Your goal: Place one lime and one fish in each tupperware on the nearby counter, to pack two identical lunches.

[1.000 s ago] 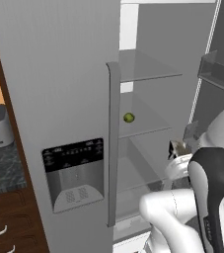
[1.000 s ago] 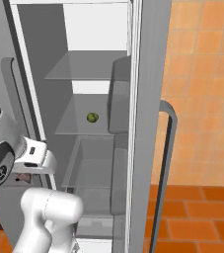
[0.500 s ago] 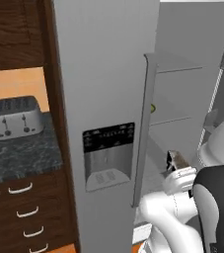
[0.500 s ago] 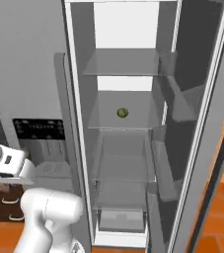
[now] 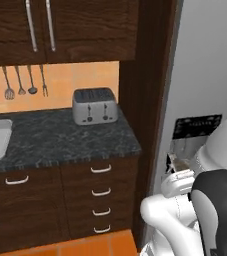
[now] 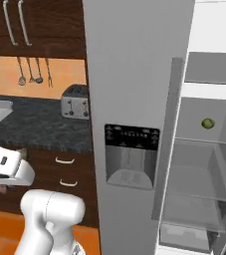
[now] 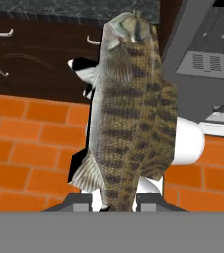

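Hand view has the two-finger gripper (image 7: 117,201) clamped on the slim grey-brown striped fish (image 7: 130,111), held above orange floor tiles (image 7: 29,143), while a small round yellow-green lime (image 6: 207,123) sits on the open fridge's shelf (image 6: 206,141).

No readable text, brand, number or sign is found. Small pale markings are seen on the dark dispenser panel (image 6: 132,136) set in the fridge door (image 6: 134,74), above the dispenser recess, but they are too small and blurred to be read. The same panel (image 5: 197,127) is equally illegible from the left.
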Motion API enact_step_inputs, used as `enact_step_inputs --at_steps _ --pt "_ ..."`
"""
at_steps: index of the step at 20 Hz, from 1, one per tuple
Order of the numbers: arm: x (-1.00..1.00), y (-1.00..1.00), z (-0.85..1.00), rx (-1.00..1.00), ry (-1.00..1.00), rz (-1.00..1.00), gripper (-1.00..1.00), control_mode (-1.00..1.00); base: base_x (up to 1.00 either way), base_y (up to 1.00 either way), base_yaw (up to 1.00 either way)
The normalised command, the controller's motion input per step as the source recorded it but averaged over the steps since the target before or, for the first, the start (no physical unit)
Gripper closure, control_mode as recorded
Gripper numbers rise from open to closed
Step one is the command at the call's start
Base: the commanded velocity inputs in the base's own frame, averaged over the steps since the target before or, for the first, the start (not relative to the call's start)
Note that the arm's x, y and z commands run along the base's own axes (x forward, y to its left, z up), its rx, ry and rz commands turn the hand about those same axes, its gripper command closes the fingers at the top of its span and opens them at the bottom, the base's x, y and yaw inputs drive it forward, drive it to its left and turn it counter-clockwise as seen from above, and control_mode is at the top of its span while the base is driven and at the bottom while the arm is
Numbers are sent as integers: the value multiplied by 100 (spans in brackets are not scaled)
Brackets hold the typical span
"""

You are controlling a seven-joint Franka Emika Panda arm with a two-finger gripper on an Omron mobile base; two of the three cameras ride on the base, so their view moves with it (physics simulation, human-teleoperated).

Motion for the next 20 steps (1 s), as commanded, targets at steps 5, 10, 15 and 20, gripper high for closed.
enact_step_inputs --at_steps 5,10,15,20 --pt "0 0 0 0 0 0 100 100 18 100 19" --pt "0 0 0 0 0 0 100 100 40 100 6" --pt "0 0 0 0 0 0 100 100 78 97 -16" --pt "0 0 0 0 0 0 100 100 76 73 -12"
